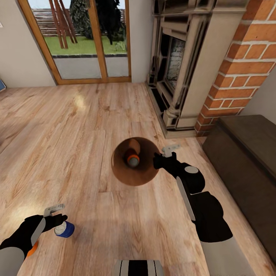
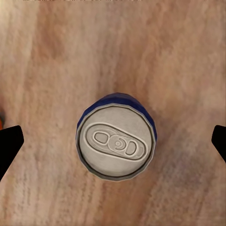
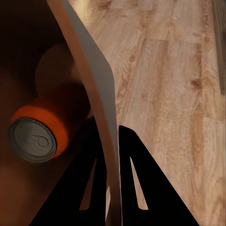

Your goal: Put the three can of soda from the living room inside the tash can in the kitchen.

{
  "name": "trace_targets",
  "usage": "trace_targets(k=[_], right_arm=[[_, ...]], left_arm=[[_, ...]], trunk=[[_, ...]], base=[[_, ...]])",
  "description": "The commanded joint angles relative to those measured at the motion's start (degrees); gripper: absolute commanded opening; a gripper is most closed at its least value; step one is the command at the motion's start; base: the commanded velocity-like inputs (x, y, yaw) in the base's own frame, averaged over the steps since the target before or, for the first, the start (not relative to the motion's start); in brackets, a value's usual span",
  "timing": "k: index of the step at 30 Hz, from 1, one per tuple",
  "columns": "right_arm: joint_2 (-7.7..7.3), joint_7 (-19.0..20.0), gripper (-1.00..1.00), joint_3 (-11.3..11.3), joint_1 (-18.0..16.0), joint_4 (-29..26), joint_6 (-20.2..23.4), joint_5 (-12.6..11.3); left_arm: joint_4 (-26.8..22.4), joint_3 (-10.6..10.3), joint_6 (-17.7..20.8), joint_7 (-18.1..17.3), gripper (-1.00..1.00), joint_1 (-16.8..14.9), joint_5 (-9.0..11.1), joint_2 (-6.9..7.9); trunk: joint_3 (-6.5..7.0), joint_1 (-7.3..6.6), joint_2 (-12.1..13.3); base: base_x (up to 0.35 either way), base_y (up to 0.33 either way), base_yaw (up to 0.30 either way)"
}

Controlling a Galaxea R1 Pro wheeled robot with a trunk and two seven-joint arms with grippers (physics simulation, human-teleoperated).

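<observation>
The trash can [image 1: 147, 177], glossy brown inside, hangs tilted from my right gripper above the wood floor in the living room. An orange soda can [image 1: 133, 158] lies inside it, its silver top [image 3: 32, 140] facing up. My right gripper [image 1: 157, 161] is shut on the trash can's rim [image 3: 94, 80], one finger inside the wall and one outside. At the lower left, my left gripper [image 1: 57, 221] hovers open over a second soda can [image 1: 64, 229] with a dark blue side, standing upright on the floor. Both fingertips [image 2: 9, 146] stand well clear of that can [image 2: 117, 142]. An orange shape [image 1: 33, 248] peeks from under my left forearm.
A carved stone fireplace [image 1: 184, 69] and a red brick chimney [image 1: 245, 65] rise to the right. A low dark cabinet [image 1: 249, 153] runs along the right side, close to my right arm. Wood-framed glass doors [image 1: 88, 42] stand at the back, with open wood floor [image 1: 76, 134] between.
</observation>
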Motion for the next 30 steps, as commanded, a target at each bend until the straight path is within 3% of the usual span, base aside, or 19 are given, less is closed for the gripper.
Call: trace_targets(k=[1, 10, 13, 14, 20, 21, 26, 30], right_arm=[[0.01, 0.40, -1.00, 0.00, -0.19, -0.03, 0.04, -0.82], [-0.45, 1.35, -1.00, -0.30, -2.14, -0.04, -1.92, -0.92], [-0.54, 2.04, -1.00, -0.57, -2.04, -0.03, -7.09, -1.02], [-0.64, 2.83, -1.00, -0.99, -1.95, -0.03, -11.62, -1.26], [-1.05, 6.56, -1.00, -4.02, -1.62, -0.03, -16.93, -1.66], [-1.15, 8.22, -1.00, -5.99, -1.50, 0.02, -19.38, -1.69], [-1.20, 10.22, -1.00, -7.75, -1.44, 0.24, -20.99, -1.64], [-1.21, 10.72, -1.00, -8.16, -1.43, 0.53, -21.04, -1.50]], left_arm=[[0.00, 0.00, 0.00, 0.00, 1.00, 0.00, 0.00, 0.00], [0.00, 0.00, -0.06, 0.02, 1.00, 0.00, 0.00, 0.00], [0.00, 0.00, -0.39, 0.03, 1.00, 0.00, -0.03, 0.00], [0.00, 0.00, -0.79, 0.02, 1.00, 0.00, -0.09, 0.00], [0.00, 0.00, -1.16, 0.00, 1.00, 0.00, -0.14, 0.00], [0.00, 0.00, -1.21, 0.00, 1.00, 0.00, -0.15, 0.00], [0.00, 0.00, -1.23, 0.00, 1.00, 0.00, -0.14, 0.00], [0.00, 0.00, -1.24, 0.04, 1.00, 0.00, -0.16, 0.00]], trunk=[[0.00, 0.00, 0.00], [0.00, 0.00, 0.00], [0.00, 0.00, 0.00], [0.00, 0.00, 0.00], [0.00, 0.00, 0.00], [0.00, 0.00, 0.00], [0.00, 0.00, 0.00], [-0.88, 0.10, -0.06]], base=[[0.000, 0.000, 0.000], [0.000, 0.000, 0.000], [0.000, 0.000, 0.000], [0.000, 0.000, 0.000], [0.000, 0.000, 0.000], [0.000, 0.000, 0.000], [0.000, 0.000, 0.000], [0.000, 0.000, 0.000]])
